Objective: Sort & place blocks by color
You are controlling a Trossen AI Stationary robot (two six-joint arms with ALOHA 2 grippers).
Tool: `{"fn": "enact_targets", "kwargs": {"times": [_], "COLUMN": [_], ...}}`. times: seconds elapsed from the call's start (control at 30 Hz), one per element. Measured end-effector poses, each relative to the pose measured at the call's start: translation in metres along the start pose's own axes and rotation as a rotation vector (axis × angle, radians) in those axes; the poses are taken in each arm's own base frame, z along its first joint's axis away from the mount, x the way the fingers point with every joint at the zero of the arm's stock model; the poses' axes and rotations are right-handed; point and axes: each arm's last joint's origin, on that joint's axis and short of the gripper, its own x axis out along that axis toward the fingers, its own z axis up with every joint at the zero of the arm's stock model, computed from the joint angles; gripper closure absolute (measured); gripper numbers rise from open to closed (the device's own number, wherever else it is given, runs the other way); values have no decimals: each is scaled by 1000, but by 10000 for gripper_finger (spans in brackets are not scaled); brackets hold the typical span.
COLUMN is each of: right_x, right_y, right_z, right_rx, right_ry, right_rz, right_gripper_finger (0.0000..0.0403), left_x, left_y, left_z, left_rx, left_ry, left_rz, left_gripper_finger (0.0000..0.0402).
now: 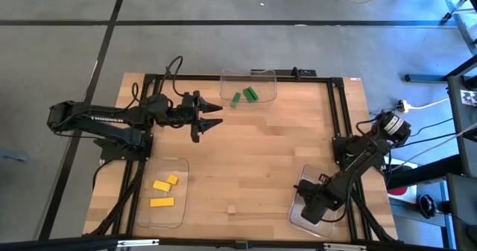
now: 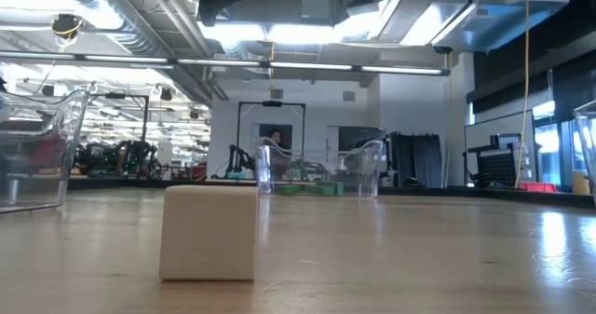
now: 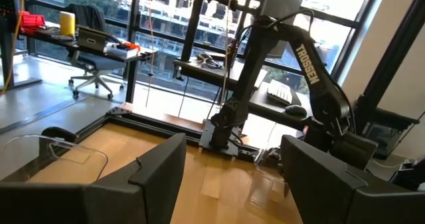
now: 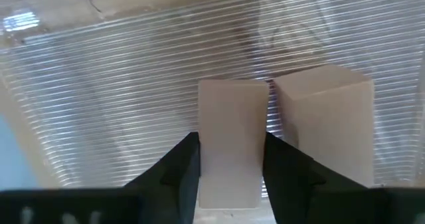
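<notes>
Pale tan wood block [image 4: 230,141], closest to the right wrist camera, stands upright between the right gripper's [image 4: 229,159] two dark fingers, which close on its sides. A second tan block [image 4: 323,121] stands just beside the held one, touching or nearly so, on the ribbed floor of the clear tray [image 4: 99,84] beneath the gripper. In the high view, the right gripper [image 1: 311,211] sits low inside this tray [image 1: 300,178]. A third tan block [image 1: 232,208] lies alone on the bare table [image 1: 261,143], well apart from both grippers; it looms large in the low view [image 2: 209,232]. Left gripper [image 1: 211,117] hovers with fingers spread and nothing between them, just short of the far tray [image 1: 267,77] holding the green blocks [image 1: 245,96]. Yellow blocks [image 1: 165,188] lie in the near tray [image 1: 177,215] beside the left arm's base. Judged progress: yellow and green appear sorted; tan is nearly done, with one block being set down and one stray left to collect.
</notes>
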Motion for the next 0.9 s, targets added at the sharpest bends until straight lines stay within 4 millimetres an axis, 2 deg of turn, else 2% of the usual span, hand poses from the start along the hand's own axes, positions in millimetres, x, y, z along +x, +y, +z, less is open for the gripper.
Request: {"fn": "enact_targets", "kwargs": {"times": [0.07,0.23,0.33,0.47,0.67,0.77,0.9], "right_x": [-1,-5,-13,-30,-77,-105,-137], "right_y": [0,-1,-2,-8,-22,-35,-57], "right_z": [0,-1,-2,-4,-7,1,19], "right_rx": [0,-3,-26,-85,-142,-92,48], "right_ry": [0,5,15,21,-59,-205,-518], "right_rz": [4,19,46,100,299,415,494], "right_gripper_finger": [244,129,92,84,81,81,80], "left_x": [0,0,0,0,0,0,0], "left_y": [0,0,1,1,1,1,1], "left_z": [0,0,0,0,0,0,1], "left_rx": [0,0,1,1,1,1,-1], "left_ry": [0,0,-1,-1,-1,-1,-7], "left_rz": [0,0,3,5,4,4,2], "left_gripper_finger": [164,164,164,164,164,164,164]}}
